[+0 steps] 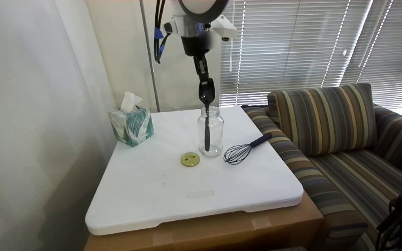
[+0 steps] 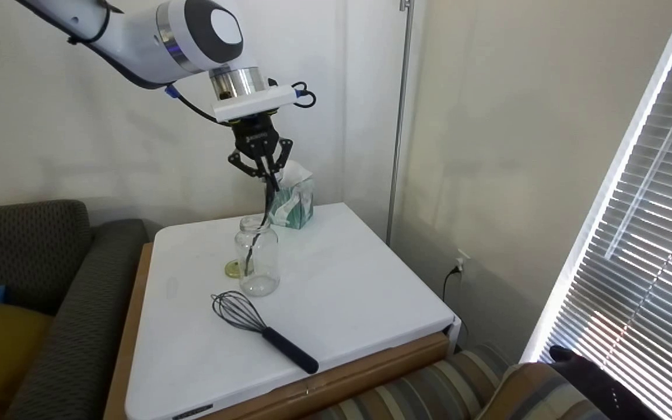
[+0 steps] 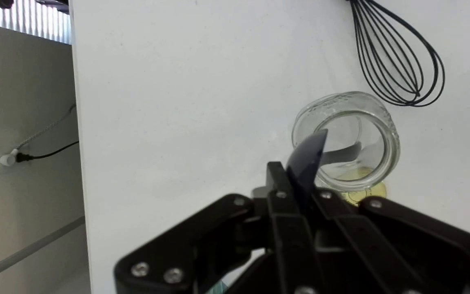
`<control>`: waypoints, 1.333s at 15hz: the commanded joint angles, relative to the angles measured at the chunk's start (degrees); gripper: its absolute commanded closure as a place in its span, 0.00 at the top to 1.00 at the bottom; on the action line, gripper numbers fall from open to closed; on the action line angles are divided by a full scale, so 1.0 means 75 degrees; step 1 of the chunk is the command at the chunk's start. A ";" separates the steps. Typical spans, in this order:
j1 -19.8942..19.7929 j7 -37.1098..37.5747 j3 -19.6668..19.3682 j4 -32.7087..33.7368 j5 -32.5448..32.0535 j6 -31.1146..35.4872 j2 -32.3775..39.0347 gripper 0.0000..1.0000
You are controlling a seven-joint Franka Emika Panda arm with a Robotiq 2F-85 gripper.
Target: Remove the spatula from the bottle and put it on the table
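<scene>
The black spatula (image 1: 207, 92) stands head up, its handle reaching down inside the clear glass bottle (image 1: 216, 134). My gripper (image 1: 204, 81) is above the bottle, shut on the spatula's head. In the wrist view the head (image 3: 306, 163) sits between the fingers (image 3: 298, 185), and the handle end shows through the bottle's mouth (image 3: 389, 151). In an exterior view the spatula (image 2: 268, 201) leans in the upright bottle (image 2: 265, 262), below the gripper (image 2: 270, 178). Whether the handle touches the bottle's bottom, I cannot tell. The bottle stands on the white table (image 1: 134, 188).
A black whisk (image 1: 261, 140) lies beside the bottle, also seen in an exterior view (image 2: 289, 349). A gold lid (image 1: 190, 159) lies close to the bottle. A teal-and-white tissue box (image 1: 134, 125) stands near the wall. A striped sofa (image 1: 326, 122) borders the table.
</scene>
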 commanded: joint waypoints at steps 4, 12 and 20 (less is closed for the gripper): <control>0.0263 0.0405 -0.0283 -0.0303 -0.0651 0.0289 -0.0423 0.02; 0.0574 0.0766 -0.0482 -0.0379 -0.1649 0.0296 -0.1156 0.02; 0.0489 0.1444 -0.0527 -0.0597 -0.2393 0.0340 -0.1837 0.02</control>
